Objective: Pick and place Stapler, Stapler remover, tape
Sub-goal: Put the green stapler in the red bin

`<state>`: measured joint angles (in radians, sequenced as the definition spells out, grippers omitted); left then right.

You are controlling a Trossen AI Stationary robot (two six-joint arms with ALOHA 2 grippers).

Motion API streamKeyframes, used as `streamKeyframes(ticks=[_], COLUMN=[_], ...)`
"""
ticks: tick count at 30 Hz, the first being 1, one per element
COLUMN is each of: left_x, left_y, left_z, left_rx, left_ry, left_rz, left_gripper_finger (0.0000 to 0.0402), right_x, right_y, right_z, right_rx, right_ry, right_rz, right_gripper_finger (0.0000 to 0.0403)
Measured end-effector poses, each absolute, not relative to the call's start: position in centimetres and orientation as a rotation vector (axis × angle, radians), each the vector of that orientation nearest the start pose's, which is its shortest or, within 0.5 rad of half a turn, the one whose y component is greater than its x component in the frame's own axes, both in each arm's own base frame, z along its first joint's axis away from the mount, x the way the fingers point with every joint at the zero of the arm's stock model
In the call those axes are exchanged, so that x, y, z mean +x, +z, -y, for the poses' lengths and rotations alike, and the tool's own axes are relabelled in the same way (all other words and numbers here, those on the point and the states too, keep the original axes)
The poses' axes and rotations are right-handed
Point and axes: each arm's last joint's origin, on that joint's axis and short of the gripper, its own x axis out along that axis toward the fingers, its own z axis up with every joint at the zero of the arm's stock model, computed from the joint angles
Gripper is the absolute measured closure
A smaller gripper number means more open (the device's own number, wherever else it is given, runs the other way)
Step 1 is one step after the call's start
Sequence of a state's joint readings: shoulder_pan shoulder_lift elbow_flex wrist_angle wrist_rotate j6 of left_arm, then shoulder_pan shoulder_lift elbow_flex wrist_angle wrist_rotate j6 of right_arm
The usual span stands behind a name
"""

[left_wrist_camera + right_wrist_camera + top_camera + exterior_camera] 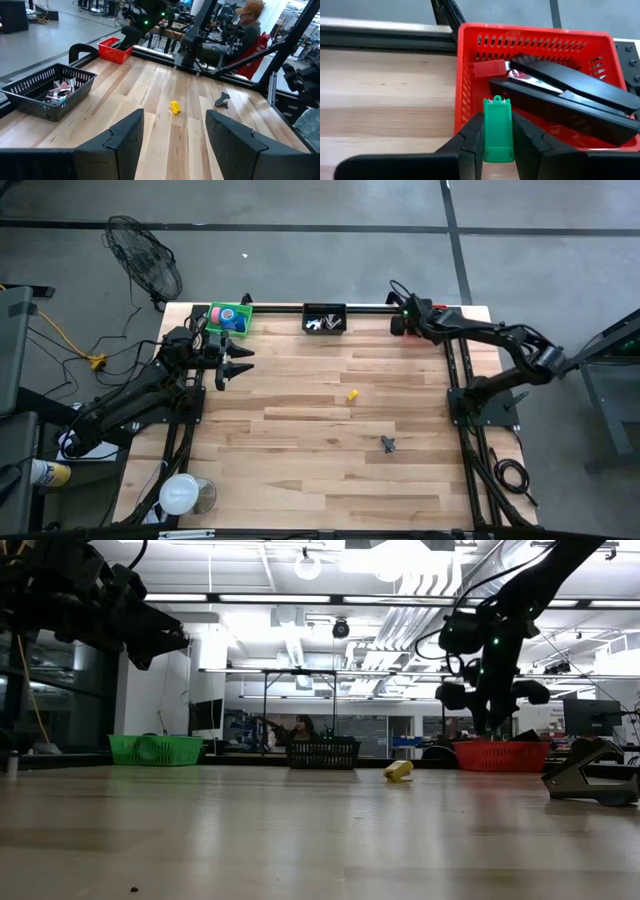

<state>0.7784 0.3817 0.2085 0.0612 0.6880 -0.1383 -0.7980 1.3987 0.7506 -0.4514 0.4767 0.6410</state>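
My right gripper (498, 120) hangs over the left end of the red basket (470, 95) at the table's far right, shut on a small green stapler (498, 137). One long black stapler lies in that basket. My left gripper (172, 137) is open and empty, raised near the green basket (230, 318), which holds tape rolls. A yellow thing (352, 394) lies mid-table. A small dark jaw-shaped thing (388, 444) lies nearer; stapler or stapler remover, I cannot tell. The black basket (323, 318) holds stapler removers. My right gripper pinches the green stapler between its two fingers, one on each long side (487, 135). The fingers come from above, pointing down, and lie along the stapler's length. The stapler is lifted clear, above the red basket's left wall.
All three baskets stand in a row along the far edge. A clear round container (182, 495) sits at the near left corner. Bare wood lies around the yellow thing. A fan (145, 260) stands on the floor beyond the table, and a seated person (245, 25) is behind it.
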Motion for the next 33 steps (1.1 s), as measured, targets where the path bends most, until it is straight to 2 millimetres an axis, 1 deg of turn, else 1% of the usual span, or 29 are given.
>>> streamKeyframes(ticks=[5,9,22,26,33], left_x=[9.6,9.6,9.6,9.6,9.6], left_y=[20.9,20.9,20.9,20.8,20.8], left_z=[-6.9,-6.9,-6.9,-6.9,-6.9], left_rx=[-0.214,-0.214,-0.211,-0.211,-0.211], left_ry=[0.096,0.096,0.096,0.096,0.096], left_rz=[-0.077,-0.078,-0.078,-0.078,-0.079], left_gripper_finger=[0.0191,0.0191,0.0191,0.0191,0.0191], right_x=[16.4,16.3,16.3,16.2,16.3], right_y=[17.0,16.5,16.4,16.5,16.5], right_z=[19.4,19.7,19.8,19.8,19.8], right_rx=[0.678,0.685,0.678,0.669,0.672], right_ry=[-1.491,-1.503,-1.507,-1.515,-1.516], right_rz=[-0.798,-0.811,-0.814,-0.813,-0.81], right_gripper_finger=[0.0335,0.0335,0.0329,0.0308,0.0242])
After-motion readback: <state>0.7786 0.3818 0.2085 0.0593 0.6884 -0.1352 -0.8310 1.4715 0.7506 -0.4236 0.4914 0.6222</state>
